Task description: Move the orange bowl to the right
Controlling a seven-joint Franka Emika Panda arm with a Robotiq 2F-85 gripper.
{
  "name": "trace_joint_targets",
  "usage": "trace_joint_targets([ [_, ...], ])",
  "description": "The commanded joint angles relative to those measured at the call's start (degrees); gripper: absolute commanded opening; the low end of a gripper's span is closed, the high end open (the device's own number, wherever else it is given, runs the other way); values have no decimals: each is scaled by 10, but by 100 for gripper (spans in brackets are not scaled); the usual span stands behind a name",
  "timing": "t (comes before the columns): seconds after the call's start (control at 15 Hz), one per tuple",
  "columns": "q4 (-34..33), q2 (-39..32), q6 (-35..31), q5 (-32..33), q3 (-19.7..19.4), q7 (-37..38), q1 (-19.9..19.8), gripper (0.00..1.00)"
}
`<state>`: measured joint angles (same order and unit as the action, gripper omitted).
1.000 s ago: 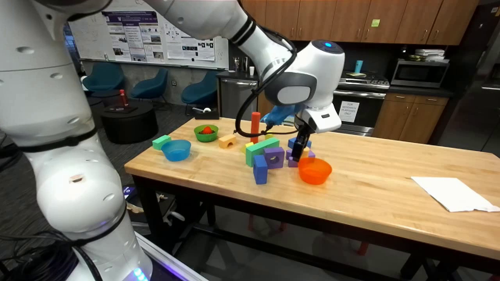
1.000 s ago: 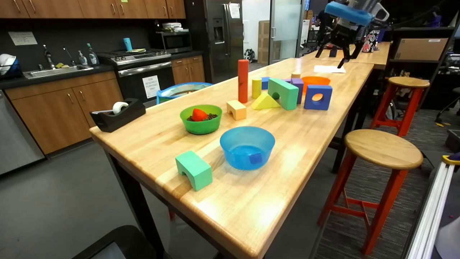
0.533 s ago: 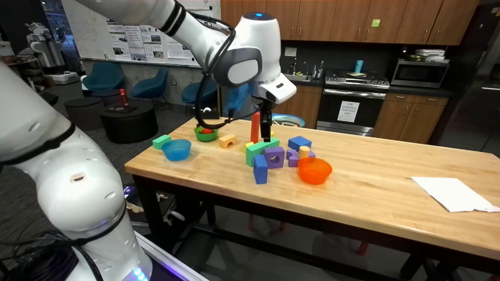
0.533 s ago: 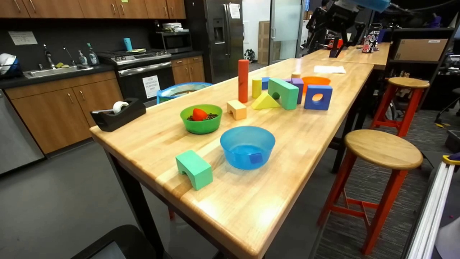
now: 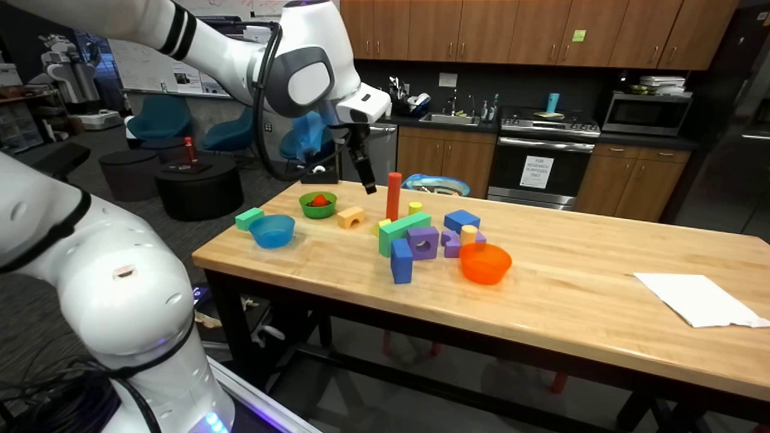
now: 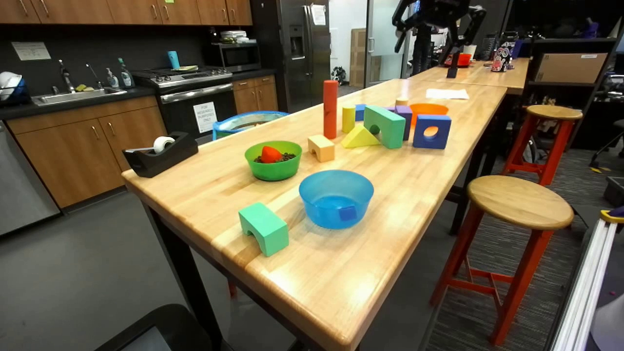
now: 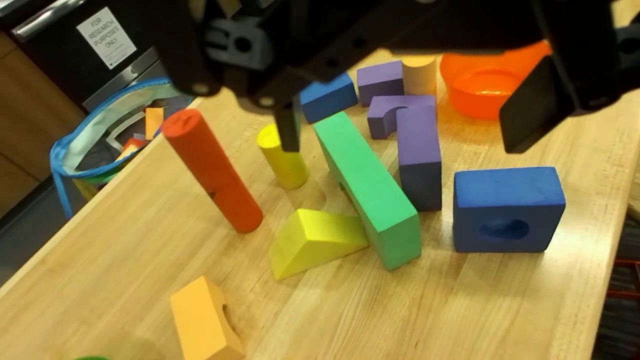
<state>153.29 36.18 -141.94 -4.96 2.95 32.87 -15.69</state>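
Observation:
The orange bowl [image 5: 485, 264] stands upright on the wooden table, beside the purple blocks. It also shows in the other exterior view [image 6: 428, 110], partly behind a blue block, and in the wrist view [image 7: 480, 95], partly covered by my gripper. My gripper [image 5: 364, 174] is raised well above the table, over the far side near the red cylinder and away from the orange bowl. In the wrist view my gripper [image 7: 405, 142] is open, its fingers wide apart with nothing between them.
Several blocks stand left of the bowl: a blue block [image 5: 401, 261], a green block [image 5: 404, 231] and a tall red cylinder [image 5: 393, 196]. A blue bowl [image 5: 272, 231] and green bowl [image 5: 317, 207] stand farther left. White paper [image 5: 701, 297] lies to the right.
In an exterior view my gripper has moved left and up, from close by the orange bowl to above the table's far side. The bowl and blocks have not visibly moved.

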Motion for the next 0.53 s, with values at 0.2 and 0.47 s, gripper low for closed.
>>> trace_joint_targets([
  [0.2, -11, 16, 81, 56, 49, -59, 41, 100],
  [0.47, -33, 12, 167, 81, 48, -123, 77, 100],
])
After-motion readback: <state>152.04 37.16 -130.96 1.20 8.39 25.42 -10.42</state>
